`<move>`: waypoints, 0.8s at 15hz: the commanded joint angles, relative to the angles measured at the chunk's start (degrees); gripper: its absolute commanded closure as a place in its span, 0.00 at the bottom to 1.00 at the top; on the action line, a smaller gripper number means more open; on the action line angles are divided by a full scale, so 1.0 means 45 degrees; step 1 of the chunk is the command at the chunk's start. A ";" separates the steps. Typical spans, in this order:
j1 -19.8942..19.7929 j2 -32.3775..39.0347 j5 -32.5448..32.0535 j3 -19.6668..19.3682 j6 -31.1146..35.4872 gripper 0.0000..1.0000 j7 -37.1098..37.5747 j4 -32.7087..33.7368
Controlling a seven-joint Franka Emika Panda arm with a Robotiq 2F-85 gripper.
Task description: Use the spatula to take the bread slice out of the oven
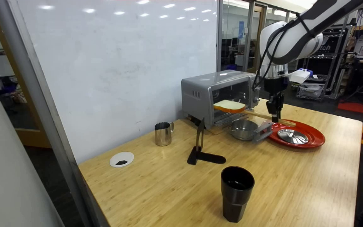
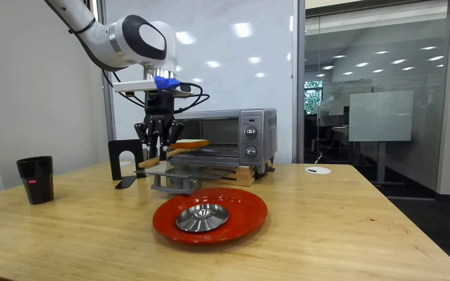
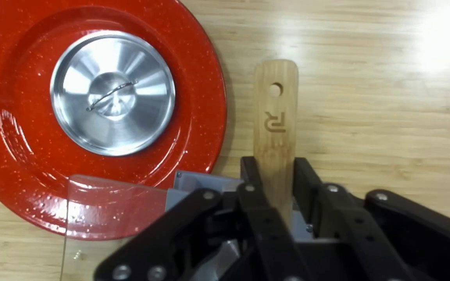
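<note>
the bread slice (image 1: 229, 105) sits at the mouth of the oven (image 1: 198, 102), pale side up, on the far end of the wooden spatula (image 3: 275, 132); the blade is hidden beneath it, and whether the slice lies wholly outside the opening is hard to tell. the gripper (image 3: 275, 168) points down above the lowered door (image 2: 207, 171), its two fingers (image 3: 250, 171) pressed to either side of the spatula's handle with only the width of the wood between them, so the handle is pinched firmly in place. the tail of the handle sticks out past the fingers, with a small round hole near its tip and a brown mark on the wood. the arm (image 2: 131, 50) comes in from above. the door's clear glass juts out over the table (image 1: 156, 183), and a metal pot (image 1: 243, 130) stands under it. just in front lies a red plate (image 2: 248, 212) with a round silver lid (image 2: 201, 217) on it; in the wrist view a corner of the glass overlaps the plate's rim. a wooden block (image 2: 244, 175) shows under the oven. farther out, a black bookend (image 2: 124, 146) stands upright, a metal jug (image 1: 163, 135) stands near the whiteboard (image 1: 118, 69), and a tall black cup (image 1: 237, 192) stands well apart from the oven in both exterior views.
</note>
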 commanded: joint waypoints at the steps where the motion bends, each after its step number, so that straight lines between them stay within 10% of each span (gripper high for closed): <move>1: -0.0092 -0.1282 -0.0204 -0.0079 0.0922 0.93 -0.0422 -0.1770; 12: -0.0022 -0.3578 -0.0590 -0.0430 0.1769 0.93 -0.0787 -0.4866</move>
